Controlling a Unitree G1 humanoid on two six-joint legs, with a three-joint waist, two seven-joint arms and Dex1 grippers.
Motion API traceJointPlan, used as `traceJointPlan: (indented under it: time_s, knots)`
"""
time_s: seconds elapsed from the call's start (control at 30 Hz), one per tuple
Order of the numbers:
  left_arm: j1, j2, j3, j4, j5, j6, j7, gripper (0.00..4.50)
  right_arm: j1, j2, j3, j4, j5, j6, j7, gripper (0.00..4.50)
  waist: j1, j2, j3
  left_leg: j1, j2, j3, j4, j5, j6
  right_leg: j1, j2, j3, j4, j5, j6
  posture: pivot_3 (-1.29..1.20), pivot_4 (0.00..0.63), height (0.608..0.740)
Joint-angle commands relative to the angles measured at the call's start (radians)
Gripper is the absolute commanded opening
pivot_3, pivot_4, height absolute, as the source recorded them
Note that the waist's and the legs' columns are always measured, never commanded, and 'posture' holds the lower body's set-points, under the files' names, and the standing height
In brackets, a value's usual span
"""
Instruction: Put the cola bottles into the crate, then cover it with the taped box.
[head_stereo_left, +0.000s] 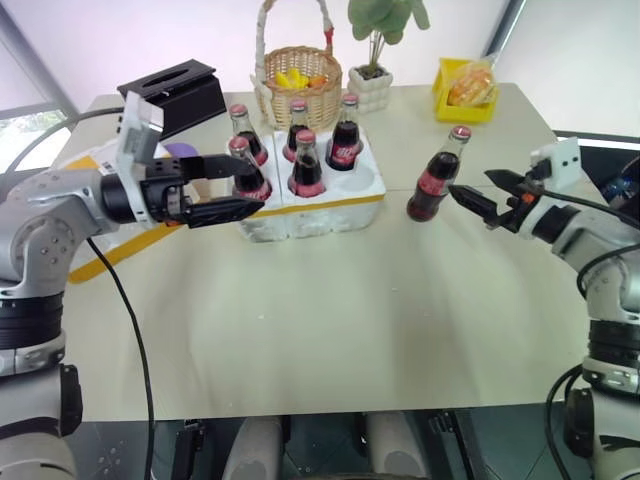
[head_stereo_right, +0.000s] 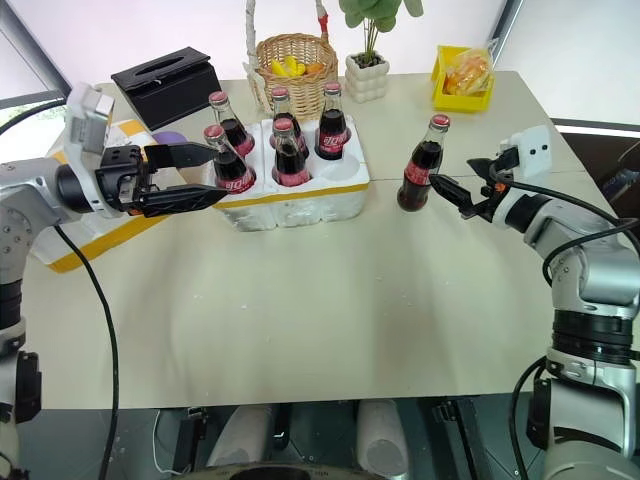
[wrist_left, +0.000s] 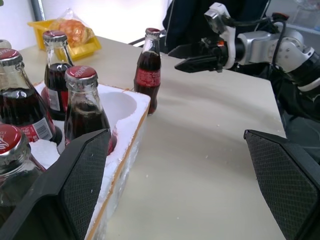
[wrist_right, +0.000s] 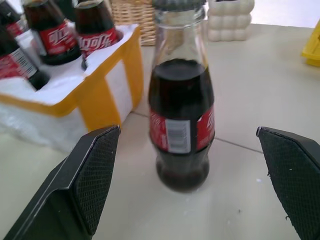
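Table (head_stereo_left: 330, 330): pale hard top, front half bare, everything crowded toward the far edge and left side.

Taped box (head_stereo_right: 75, 245): parked at the left edge, partly behind the left arm, yellow band showing; apparently set aside until all bottles are seated, since covering comes last.

Crate (head_stereo_left: 330, 205): toward the far edge, left of centre, yellow strip facing front. Five cola bottles (head_stereo_left: 306, 165) upright in its wells; the front well on the right side gapes empty (head_stereo_right: 343, 168), probably reserved for the last bottle.

Wicker basket (head_stereo_left: 297, 85), black tissue box (head_stereo_left: 175, 95), potted plant (head_stereo_left: 372, 75) and yellow snack tray (head_stereo_left: 465, 95) along the far edge, no part in the job.

Left gripper (head_stereo_left: 215, 190): level at the crate's left end, fingers spread wide beside the nearest front bottle, clamping nothing; seemingly just clear of it.

Sixth bottle (head_stereo_left: 436, 178): standing alone on the table just right of the crate, label toward the right arm.

Right gripper (head_stereo_left: 478, 200): level, aimed at that bottle, fingers wide apart and close beside it without touching; likely lined up for a side grasp around the body.
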Motion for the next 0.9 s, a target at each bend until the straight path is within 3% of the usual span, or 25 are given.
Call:
traceJointPlan:
  time_s: [0.03, 0.77, 0.87, 0.9]
  knots:
    - [0.005, 0.012, 0.017, -0.034, 0.002, -0.008, 0.001, 4.50, -0.026, 0.035, 0.009, 0.050, -0.006, -0.069, -0.007, 4.47, 0.000, 0.000, 0.000, 0.000, 0.000, 0.000, 0.000, 0.000, 0.000, 0.000, 0.000, 0.000, 0.000, 0.000, 0.000, 0.00, 0.150, 0.740]
    - [0.037, 0.026, 0.061, -0.078, -0.020, 0.026, 0.044, 4.50, -0.253, 0.184, 0.110, 0.478, -0.108, -0.309, -0.016, 4.47, -0.005, 0.000, 0.000, 0.001, 0.000, 0.000, 0.000, 0.000, 0.000, 0.000, 0.000, 0.000, 0.000, 0.001, 0.001, 0.00, 0.150, 0.740]
    - [0.036, 0.028, 0.065, -0.080, -0.021, 0.029, 0.047, 4.50, -0.272, 0.188, 0.112, 0.509, -0.117, -0.332, -0.012, 3.64, -0.004, 0.000, 0.000, 0.001, 0.000, 0.000, -0.001, 0.000, 0.000, 0.000, 0.000, 0.000, 0.000, 0.001, 0.001, 0.00, 0.150, 0.740]
    - [0.036, 0.029, 0.066, -0.081, -0.022, 0.030, 0.048, 4.50, -0.276, 0.187, 0.113, 0.513, -0.118, -0.332, -0.007, 3.18, -0.005, 0.000, 0.000, 0.001, 0.000, 0.000, -0.001, 0.000, 0.000, 0.000, 0.000, 0.000, 0.000, 0.001, 0.001, 0.00, 0.150, 0.740]
